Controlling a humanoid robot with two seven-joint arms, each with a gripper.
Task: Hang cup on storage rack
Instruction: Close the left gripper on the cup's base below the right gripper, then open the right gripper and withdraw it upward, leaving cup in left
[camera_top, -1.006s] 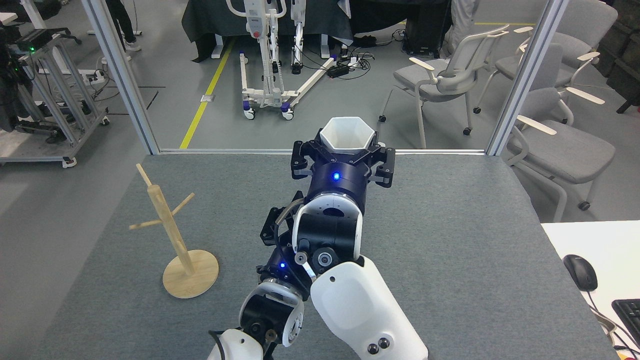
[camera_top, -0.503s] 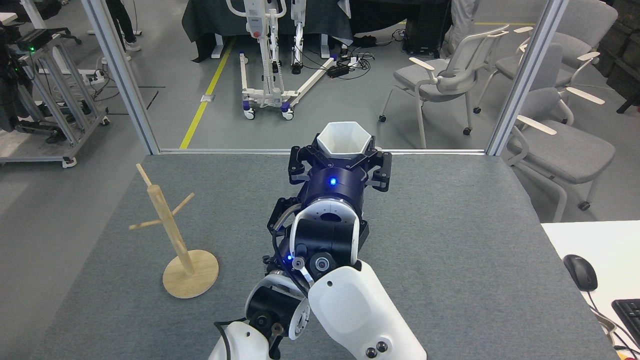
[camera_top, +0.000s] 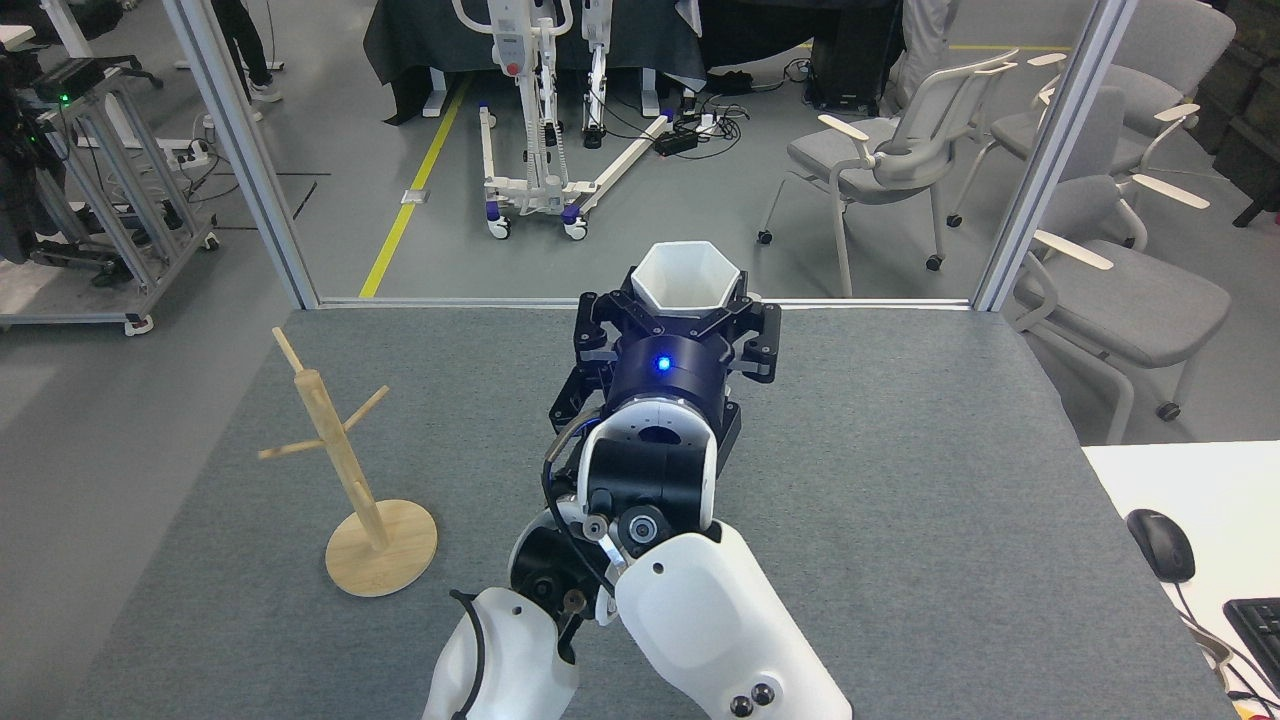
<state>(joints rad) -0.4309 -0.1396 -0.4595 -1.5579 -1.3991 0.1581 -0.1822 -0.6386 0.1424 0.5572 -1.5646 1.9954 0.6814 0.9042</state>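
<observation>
Aloft at mid-bench, my right gripper (camera_top: 678, 322) clasped the cup (camera_top: 686, 280), mouth up, well apart from the rack (camera_top: 345, 470) at left. Its loop was hidden, so I judged a blind approach could miss a thin peg or topple the rack. My left gripper's state I could not tell.

Storage rack (camera_top: 345, 470) stands on the table (camera_top: 900, 480), left of centre. Cup (camera_top: 686, 278) sits at the table's far edge, mid-width, in the right gripper (camera_top: 676, 322). Mouse (camera_top: 1160, 544) lies on a desk (camera_top: 1200, 480) to the right; 3 chairs (camera_top: 900, 150) stand beyond.
</observation>
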